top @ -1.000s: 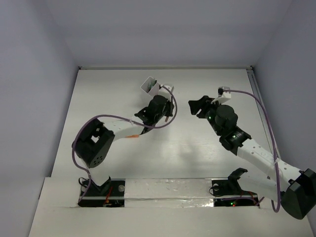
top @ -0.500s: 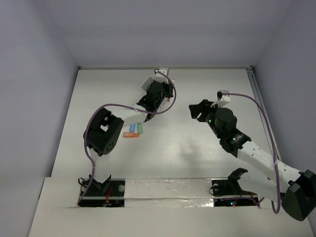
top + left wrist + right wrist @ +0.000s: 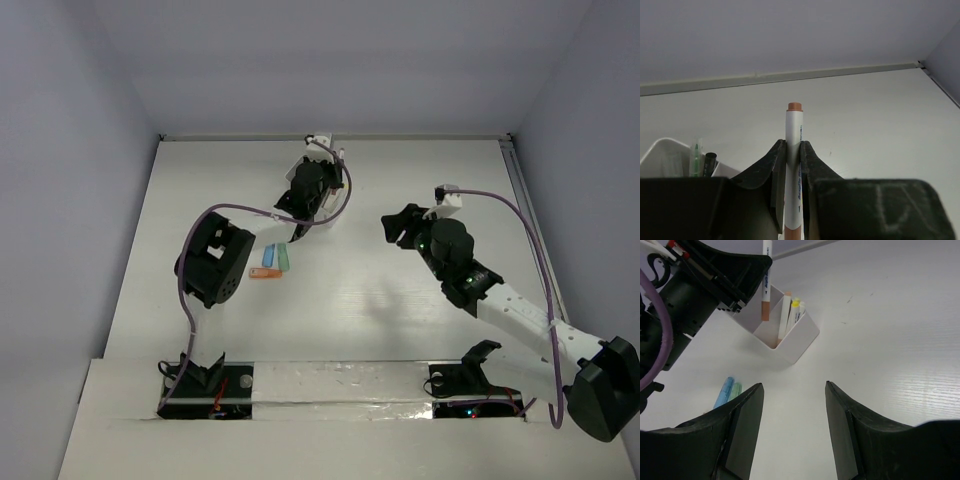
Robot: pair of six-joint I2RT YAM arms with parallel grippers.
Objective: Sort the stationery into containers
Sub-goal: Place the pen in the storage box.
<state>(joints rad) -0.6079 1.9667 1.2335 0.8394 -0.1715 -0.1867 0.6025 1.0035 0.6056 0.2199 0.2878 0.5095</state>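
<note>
My left gripper (image 3: pixel 793 150) is clamped on a white pen (image 3: pixel 794 125). The jaws press both sides of its barrel, and its brown end sticks out past my fingertips. Down and to the left of those fingertips sits the white box (image 3: pixel 660 152), with a green pen (image 3: pixel 696 152) and a dark pen (image 3: pixel 710 161) standing in it.

My right gripper (image 3: pixel 792 430) holds nothing, its fingers spread wide above the table (image 3: pixel 890 340). Ahead of them to the left, a blue piece (image 3: pixel 723 392) and a green piece (image 3: pixel 735 389) lie side by side, with an orange piece (image 3: pixel 264 273) just beside them. Farther ahead stands the box. The held pen's brown end hangs over one of its compartments, and I cannot tell whether it touches. A second white pen (image 3: pixel 785 315) and yellow-tipped pens (image 3: pixel 796 305) lean in the box just right of that brown end.
</note>
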